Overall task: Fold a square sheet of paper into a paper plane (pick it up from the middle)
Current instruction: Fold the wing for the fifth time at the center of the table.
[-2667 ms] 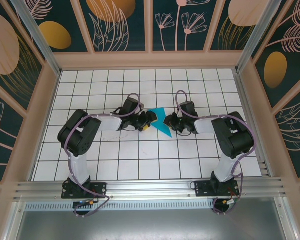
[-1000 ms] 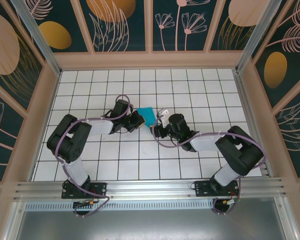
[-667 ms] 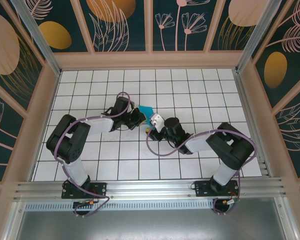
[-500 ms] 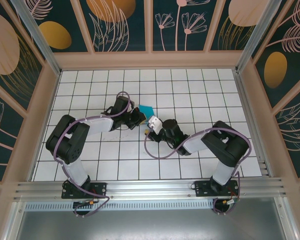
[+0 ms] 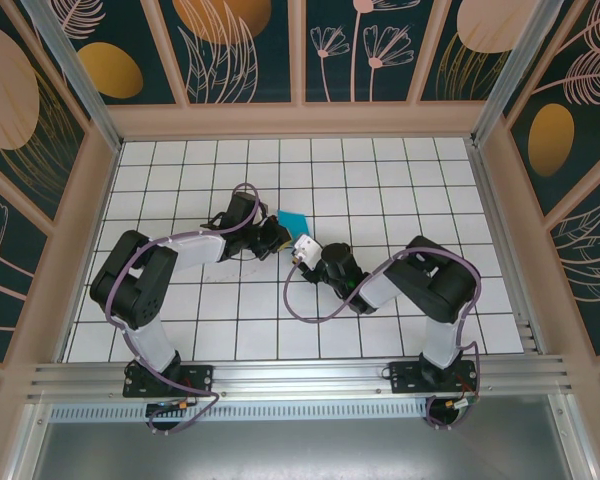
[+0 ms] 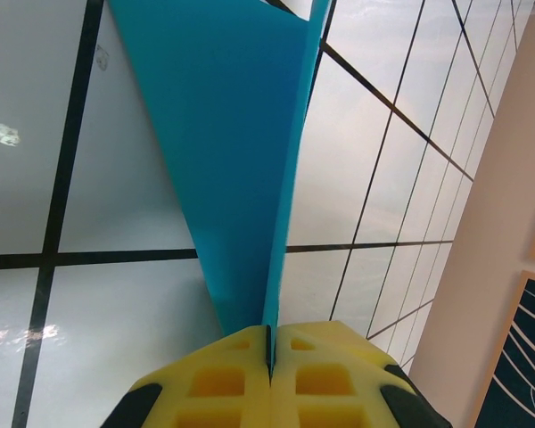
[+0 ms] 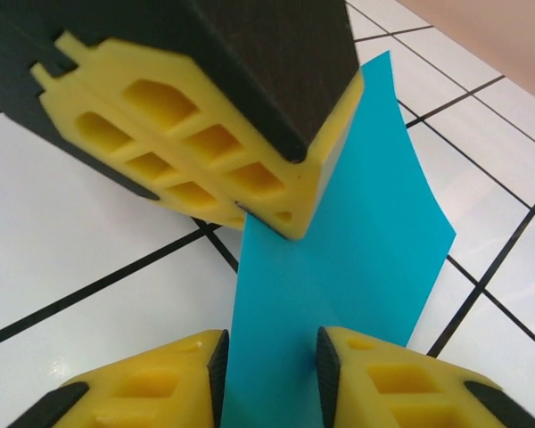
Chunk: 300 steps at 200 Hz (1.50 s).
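teal paper (image 6: 232, 160) stood on edge over the middle of the table (image 6: 116, 312).
my left gripper (image 6: 269, 352) pinched it shut; my right gripper (image 7: 272, 358) straddled it part open, perhaps not yet touching. best, i judged, was to close squarely on the crease, no tugging.

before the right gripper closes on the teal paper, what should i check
1. Left gripper clamped on the teal paper: ok, pads shut on its narrow end.
2. Paper inside the right gripper: ok, it runs through the gap.
3. Right grip made: not ok, jaws stand apart.
4. Right gripper clear of the left gripper: cannot tell, the two sit very close.
5. Paper uncrumpled: ok, smooth, slightly bowed.
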Available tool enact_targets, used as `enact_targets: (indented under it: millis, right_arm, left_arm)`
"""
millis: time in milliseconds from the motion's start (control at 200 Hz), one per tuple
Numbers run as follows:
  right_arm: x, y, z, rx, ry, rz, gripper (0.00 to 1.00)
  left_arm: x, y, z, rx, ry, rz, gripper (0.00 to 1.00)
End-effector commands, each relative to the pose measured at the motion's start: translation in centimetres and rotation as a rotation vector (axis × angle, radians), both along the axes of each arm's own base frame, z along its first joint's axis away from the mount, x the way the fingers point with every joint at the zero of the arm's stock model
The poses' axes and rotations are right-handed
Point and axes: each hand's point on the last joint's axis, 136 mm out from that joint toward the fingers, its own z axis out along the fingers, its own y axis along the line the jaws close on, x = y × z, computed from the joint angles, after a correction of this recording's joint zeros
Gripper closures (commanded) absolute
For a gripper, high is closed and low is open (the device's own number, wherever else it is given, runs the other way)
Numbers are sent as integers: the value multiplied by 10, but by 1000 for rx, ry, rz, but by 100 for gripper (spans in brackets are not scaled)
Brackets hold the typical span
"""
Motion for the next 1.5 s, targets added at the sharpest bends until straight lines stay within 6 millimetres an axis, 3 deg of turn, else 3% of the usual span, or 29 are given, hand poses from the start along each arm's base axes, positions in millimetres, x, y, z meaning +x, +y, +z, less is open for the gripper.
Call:
enact_targets:
  millis: [0,125,260,420,435,495,661,921,1211,1381,1496]
  right_arm:
    - [7,9,15,32,-70,-2,68]
    - [8,11,16,40,-79,2,71]
    - [7,15,15,47,-65,17,81]
    - [0,18,13,73,7,42,89]
    - [-1,19,12,76,18,45,89]
    - [-4,20,10,94,64,50,91]
    - [-9,27,0,142,202,64,94]
    - [0,32,-9,223,412,18,99]
    - [13,32,-11,341,617,-31,99]
    - [32,31,-30,382,871,-117,100]
    - [31,28,-33,456,960,-106,99]
  left_arm:
    - [4,-1,13,-17,-2,0,94]
    - [2,-3,10,-26,12,-6,94]
    - [6,0,14,-11,-6,3,91]
    - [24,22,23,44,-64,58,65]
    - [25,25,34,40,-90,64,62]
    - [30,34,41,57,-119,86,50]
    - [46,62,56,76,-184,165,36]
    - [46,90,56,146,-250,225,31]
    - [31,87,50,88,-329,178,29]
    - [24,81,43,54,-338,145,30]
    - [20,75,40,18,-339,112,30]
